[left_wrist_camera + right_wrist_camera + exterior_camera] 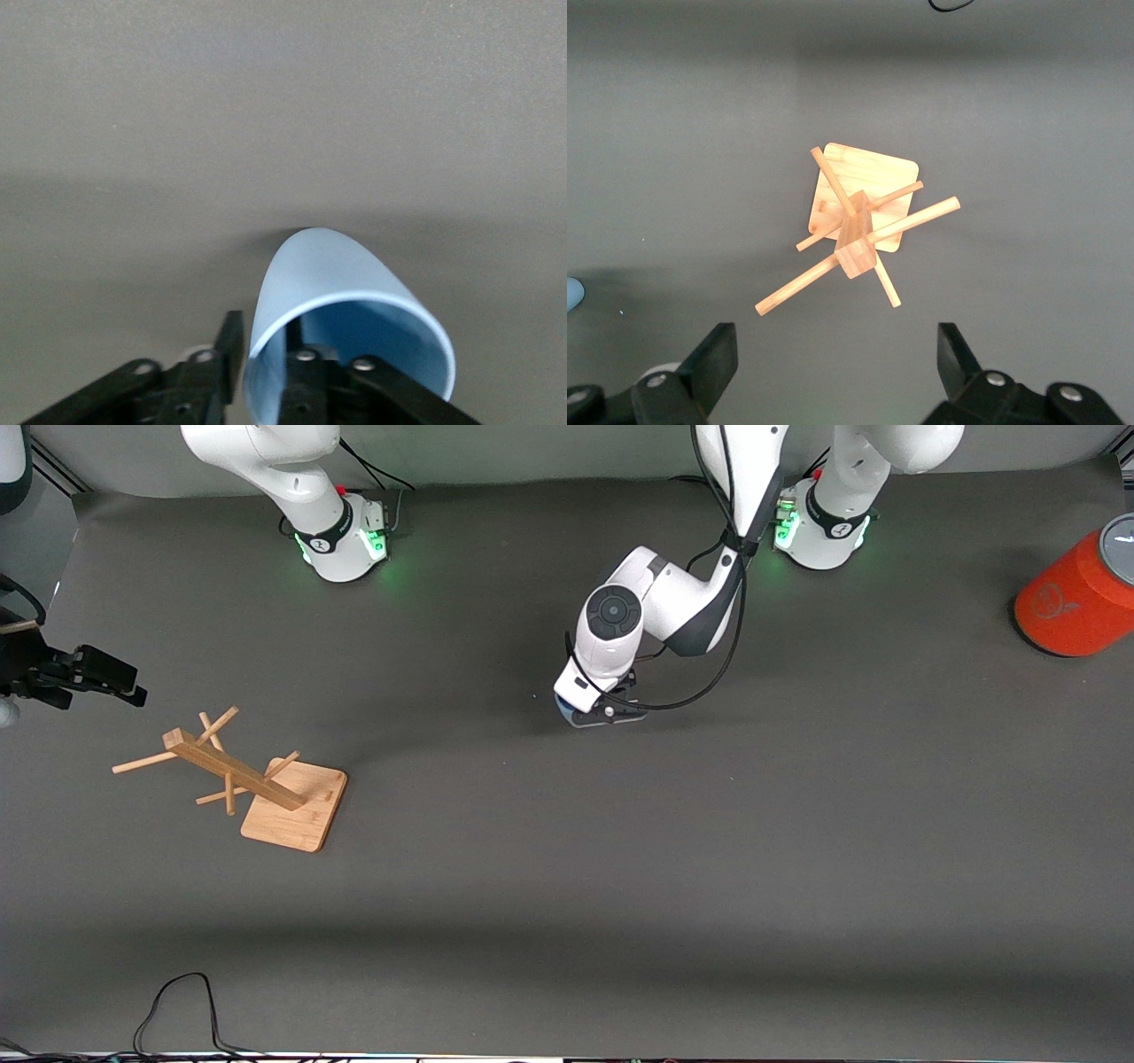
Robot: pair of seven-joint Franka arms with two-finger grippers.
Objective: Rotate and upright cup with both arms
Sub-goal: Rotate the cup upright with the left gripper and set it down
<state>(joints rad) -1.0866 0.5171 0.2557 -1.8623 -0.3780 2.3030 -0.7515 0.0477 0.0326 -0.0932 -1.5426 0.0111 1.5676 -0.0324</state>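
Note:
The pale-blue cup (pixel 332 270) stands upright near the middle of the table, its open mouth toward my left wrist camera. In the front view only a blue sliver of the cup (pixel 565 713) shows under the left hand. My left gripper (pixel 264 341) is opening around the cup's wall at the rim, one finger inside and one outside, low at the table; it also shows in the front view (pixel 607 710). My right gripper (pixel 837 341) is open and empty, held up over the right arm's end of the table beside the wooden rack; it waits there (pixel 106 677).
A wooden peg rack (pixel 266 779) on a square base stands toward the right arm's end, also in the right wrist view (pixel 855 235). A large orange cylinder (pixel 1076 598) with a grey top lies at the left arm's end. A black cable (pixel 177 1001) lies at the table's near edge.

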